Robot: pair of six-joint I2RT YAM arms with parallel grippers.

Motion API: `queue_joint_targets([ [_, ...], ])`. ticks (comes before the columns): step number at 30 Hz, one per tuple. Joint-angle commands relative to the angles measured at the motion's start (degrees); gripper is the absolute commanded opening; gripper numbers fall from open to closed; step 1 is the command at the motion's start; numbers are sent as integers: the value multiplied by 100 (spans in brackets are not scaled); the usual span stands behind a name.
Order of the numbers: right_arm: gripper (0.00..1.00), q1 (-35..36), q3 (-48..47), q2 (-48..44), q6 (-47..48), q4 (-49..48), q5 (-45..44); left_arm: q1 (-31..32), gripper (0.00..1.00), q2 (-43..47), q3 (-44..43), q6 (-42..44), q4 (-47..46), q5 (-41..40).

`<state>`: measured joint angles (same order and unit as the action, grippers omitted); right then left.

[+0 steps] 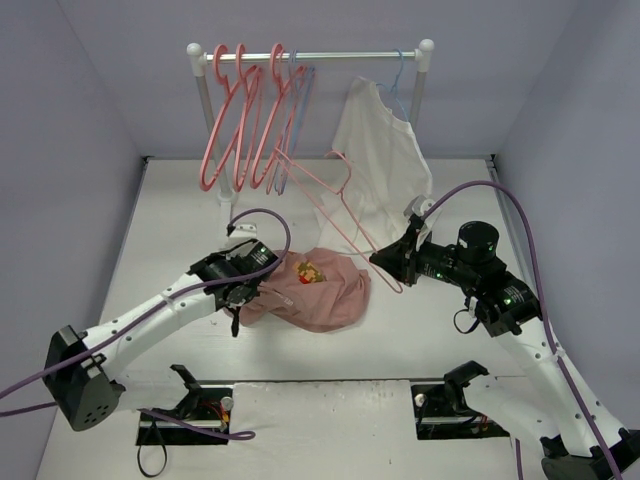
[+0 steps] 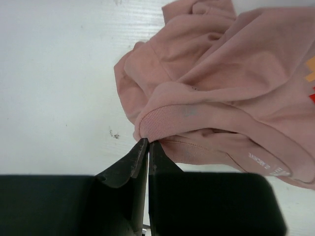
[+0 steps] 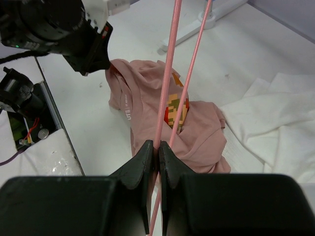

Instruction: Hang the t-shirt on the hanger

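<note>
The salmon-pink t-shirt [image 1: 318, 290] lies crumpled on the white table, its yellow-and-red print facing up. My left gripper [image 1: 263, 287] is at the shirt's left edge, shut on the ribbed collar edge [image 2: 167, 120]; its tips [image 2: 146, 141] pinch the cloth. My right gripper [image 1: 386, 258] is shut on a thin coral-pink hanger [image 1: 335, 222] and holds it tilted in the air above the shirt's right side, hook toward the rack. In the right wrist view the jaws [image 3: 158, 145] clamp one hanger rod [image 3: 167, 73] over the t-shirt [image 3: 202, 137].
A white clothes rack [image 1: 310, 56] at the back carries several coral hangers [image 1: 235, 115], lavender and pale blue hangers [image 1: 297, 100], and a white shirt [image 1: 380, 150] whose hem rests on the table [image 3: 275, 113]. Grey walls close in on three sides.
</note>
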<state>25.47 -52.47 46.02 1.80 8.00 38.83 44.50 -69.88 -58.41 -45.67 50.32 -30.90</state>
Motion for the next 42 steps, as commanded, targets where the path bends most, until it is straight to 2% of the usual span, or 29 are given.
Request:
queue_joint_targets([
  [1,0,-34,-44,21,31,-395,90,-38,0,-296,110,-412,-294,-160],
  [4,0,-34,-11,-4,6,-390,63,-45,3,-433,86,-583,-335,-335],
  [10,0,-34,-27,-5,-40,-387,72,-38,23,-614,75,-724,-338,-592],
  [18,0,-34,-44,57,-57,-385,65,-213,29,-604,200,-671,-419,-666],
  [21,0,-34,-44,89,-45,-378,118,-214,29,-735,268,-675,-460,-541],
  [24,0,-34,-39,115,-2,-372,191,-222,23,-816,345,-685,-502,-421],
  [28,0,-34,-25,164,64,-352,616,-235,2,-634,269,-439,-486,-456],
  [29,0,-33,-16,173,56,-350,648,-263,0,-558,245,-327,-478,-460],
  [36,0,-20,26,69,76,-258,1245,-1170,0,68,-617,1459,-358,430],
  [42,0,42,24,123,136,-167,1570,-1769,0,-178,-1530,2697,267,1022],
])
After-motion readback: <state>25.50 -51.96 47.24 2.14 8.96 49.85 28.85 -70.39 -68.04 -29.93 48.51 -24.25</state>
